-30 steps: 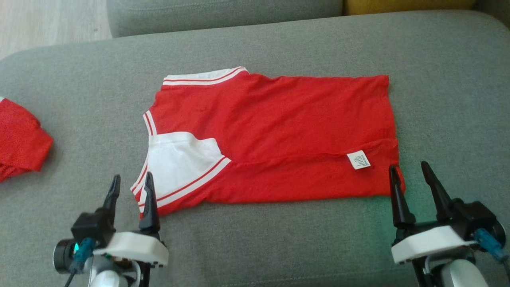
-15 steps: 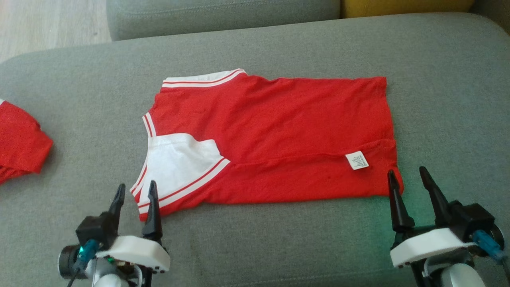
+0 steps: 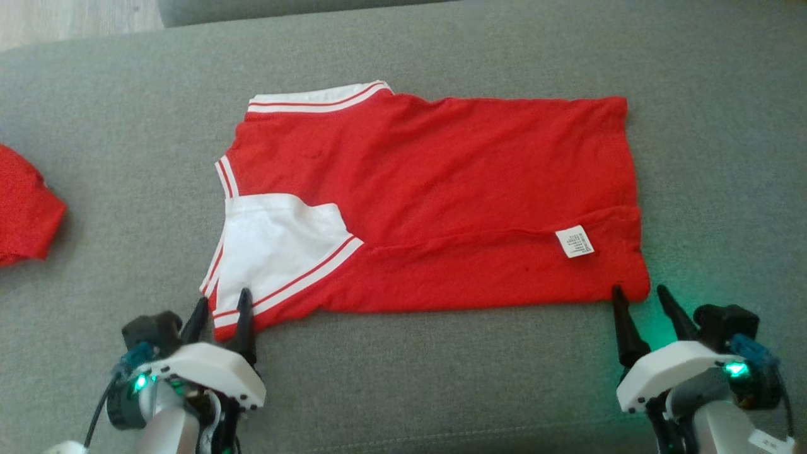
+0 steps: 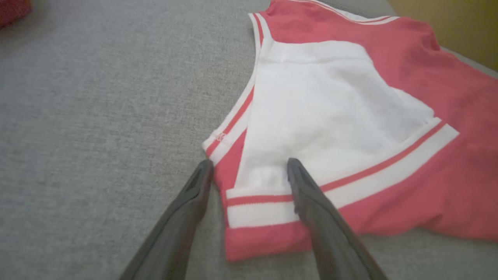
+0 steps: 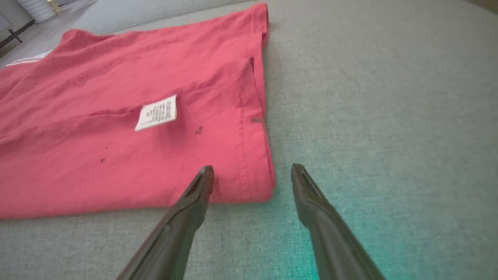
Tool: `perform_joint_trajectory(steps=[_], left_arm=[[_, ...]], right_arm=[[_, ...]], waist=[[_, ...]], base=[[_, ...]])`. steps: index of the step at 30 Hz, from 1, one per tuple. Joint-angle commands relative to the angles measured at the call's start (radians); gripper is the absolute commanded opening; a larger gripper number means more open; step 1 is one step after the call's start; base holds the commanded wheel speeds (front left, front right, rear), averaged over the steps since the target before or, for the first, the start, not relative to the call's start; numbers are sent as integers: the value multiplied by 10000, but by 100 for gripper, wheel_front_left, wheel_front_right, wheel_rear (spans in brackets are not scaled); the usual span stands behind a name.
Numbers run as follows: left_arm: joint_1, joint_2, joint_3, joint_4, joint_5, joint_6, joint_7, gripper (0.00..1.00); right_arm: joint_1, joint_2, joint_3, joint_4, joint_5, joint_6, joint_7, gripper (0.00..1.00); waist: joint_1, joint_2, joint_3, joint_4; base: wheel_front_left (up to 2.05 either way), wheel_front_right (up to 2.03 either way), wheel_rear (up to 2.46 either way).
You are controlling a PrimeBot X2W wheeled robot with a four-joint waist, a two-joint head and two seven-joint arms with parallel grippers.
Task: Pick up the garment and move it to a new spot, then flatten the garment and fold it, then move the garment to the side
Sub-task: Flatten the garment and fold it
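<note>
Red garment (image 3: 441,189) with white striped trim lies flat, folded lengthwise, on the grey sofa cushion (image 3: 441,378). Left gripper (image 3: 223,297), jaws spread wide and empty, straddles the near sleeve corner. Right gripper (image 3: 640,289), equally wide and empty, straddles the near hem corner, close to the white care label (image 3: 574,241). Another red cloth (image 3: 25,214) lies far left.

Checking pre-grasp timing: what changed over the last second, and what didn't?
Both tools lowered toward the sofa cushion. The left tool now straddles the near-left sleeve corner of the garment, the right tool its near-right hem corner. Both are open, nothing gripped. The head camera shifted; the garment stayed put, folded flat.
</note>
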Motion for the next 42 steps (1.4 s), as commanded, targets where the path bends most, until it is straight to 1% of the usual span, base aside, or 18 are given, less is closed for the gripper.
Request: perform_joint_trajectory(steps=[1,3,4,5,6,7,8,11,16,20,25,32,37,38,39,40,42], left_arm=[[-301,26,314,-61,-69,-59,75,100],[-427,8,299,171,-244,-208,215,100],[-482,2,285,269,-315,-282,274,70],[-536,-2,272,342,-378,-356,305,32],[-589,4,255,402,-400,-404,308,0],[-634,16,237,449,-398,-424,283,0],[-668,27,199,480,-377,-447,251,0],[-698,55,124,440,-312,-460,79,0],[-546,172,169,55,-212,-259,-271,0],[-174,234,292,-492,-294,-89,-325,0],[700,294,363,-1538,-400,163,-57,0],[2233,213,375,-3112,-595,673,498,0],[2701,175,210,-3625,-609,828,835,0],[2721,161,148,-3658,-612,846,922,0],[2724,150,93,-3651,-623,859,1020,38],[2707,142,53,-3631,-638,862,1083,100],[2646,127,-4,-3609,-645,857,1083,100]], right_arm=[[-291,-35,253,-167,57,77,64,100],[-404,-31,286,89,259,77,221,100],[-446,-29,330,236,342,77,357,100],[-501,-28,389,329,507,77,408,63],[-557,-28,423,412,599,77,438,38],[-604,-27,453,494,655,77,473,6],[-640,-27,481,553,731,77,472,0],[-702,-26,565,655,878,77,436,0],[-604,-25,606,506,903,77,374,0],[-250,-25,562,212,807,77,532,0],[466,-26,376,-309,730,77,927,0],[1370,-81,-36,-986,646,77,1559,0],[1648,-77,-218,-1267,606,77,1854,0],[1678,-75,-243,-1318,600,77,1905,3],[1688,-74,-252,-1378,601,77,1928,40],[1681,-73,-257,-1443,577,77,1937,100],[1609,-70,-197,-1666,578,77,1806,100]], waist=[[0,0,73,-1],[0,0,159,3],[0,0,187,0],[0,0,218,-1],[0,0,245,-3],[0,0,264,-7],[0,0,271,-8],[0,0,271,-17],[0,0,190,9],[0,0,0,73],[0,0,-322,154],[0,0,-745,251],[0,0,-835,344],[0,0,-845,362],[0,0,-858,371],[0,0,-868,368],[0,0,-887,336]], base=[[0,0,0],[0,0,0],[0,0,0],[0,0,0],[0,0,0],[0,0,0],[0,0,0],[0,0,0],[0,0,0],[0,0,0],[0,0,0],[0,0,0],[0,0,0],[0,0,0],[0,0,0],[0,0,0],[0,0,0]])
